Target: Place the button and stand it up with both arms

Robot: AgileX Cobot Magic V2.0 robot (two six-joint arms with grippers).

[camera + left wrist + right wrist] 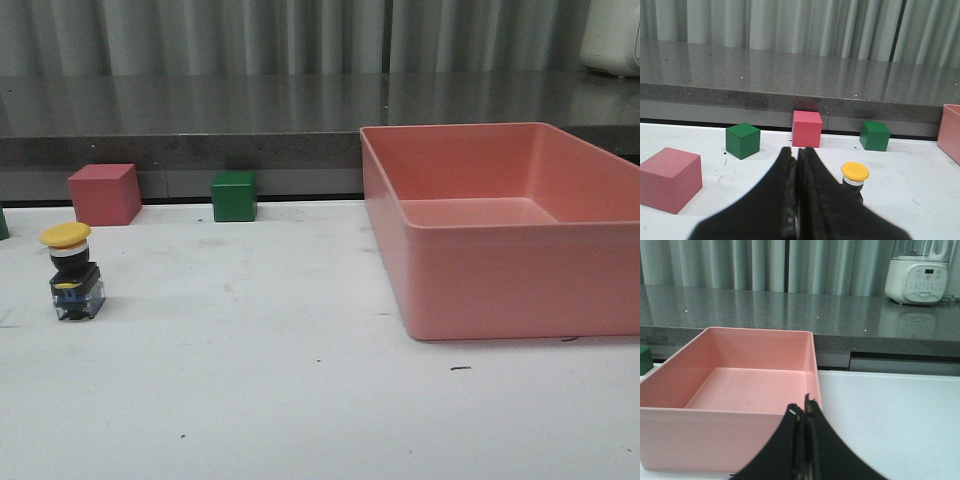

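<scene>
The button [72, 272] stands upright on the white table at the left, yellow cap on top, black-and-blue base on the surface. In the left wrist view the button [854, 177] stands just beyond my left gripper [796, 151], whose jaws are pressed together and empty. My right gripper [803, 406] is shut and empty, in front of the near wall of the pink bin [725, 427]. Neither gripper shows in the front view.
A large empty pink bin [500, 280] fills the right side. A red cube [103, 194] and a green cube [234, 196] sit by the table's far edge. The left wrist view shows another pink cube [669, 179] and another green cube [742, 140]. A white appliance [920, 272] stands on the counter.
</scene>
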